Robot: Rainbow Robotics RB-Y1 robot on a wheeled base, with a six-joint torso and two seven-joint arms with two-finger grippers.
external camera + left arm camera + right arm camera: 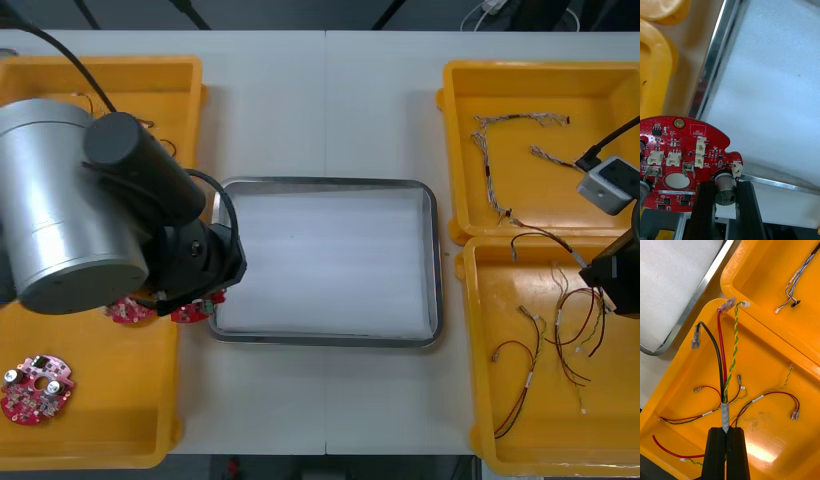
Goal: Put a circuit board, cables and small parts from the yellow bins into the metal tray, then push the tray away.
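Left gripper (725, 189), jaws clamping a round red circuit board (681, 157), hangs at the shiny metal tray's (713, 75) near-left corner; right gripper (726, 435) pinches a red, black and yellow cable (723, 363).

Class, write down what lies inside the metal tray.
The metal tray shows bare white lining. Its left rim is covered by the left arm; the left claw holds a red circuit board there.
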